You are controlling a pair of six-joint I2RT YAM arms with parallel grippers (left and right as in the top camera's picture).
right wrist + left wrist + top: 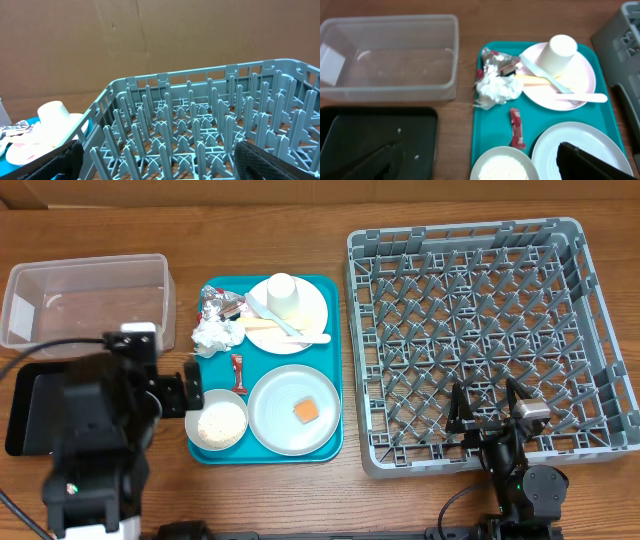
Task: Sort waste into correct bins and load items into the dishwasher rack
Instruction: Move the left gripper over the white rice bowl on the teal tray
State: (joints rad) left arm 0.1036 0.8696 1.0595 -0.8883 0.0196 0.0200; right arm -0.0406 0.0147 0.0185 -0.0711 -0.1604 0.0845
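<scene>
On the teal tray (328, 340) lie a crumpled napkin (497, 90), a foil wrapper (495, 61) and a red sachet (516, 128). A white cup (559, 51) stands upside down on the pinkish plate (582, 75) with yellow and pale utensils (545, 80). A bowl of rice (220, 423) sits beside the grey-white plate (280, 415), which carries an orange cube (305, 410). My left gripper (185, 395) hangs open by the teal tray's left edge, holding nothing. My right gripper (487, 415) is open and empty over the near edge of the dishwasher rack (490, 330).
The clear tub (85, 300) stands at the back left, with the black tray (30, 405) in front of it, partly under my left arm. The rack (200, 125) fills the right side, and its near wall is close to my right arm.
</scene>
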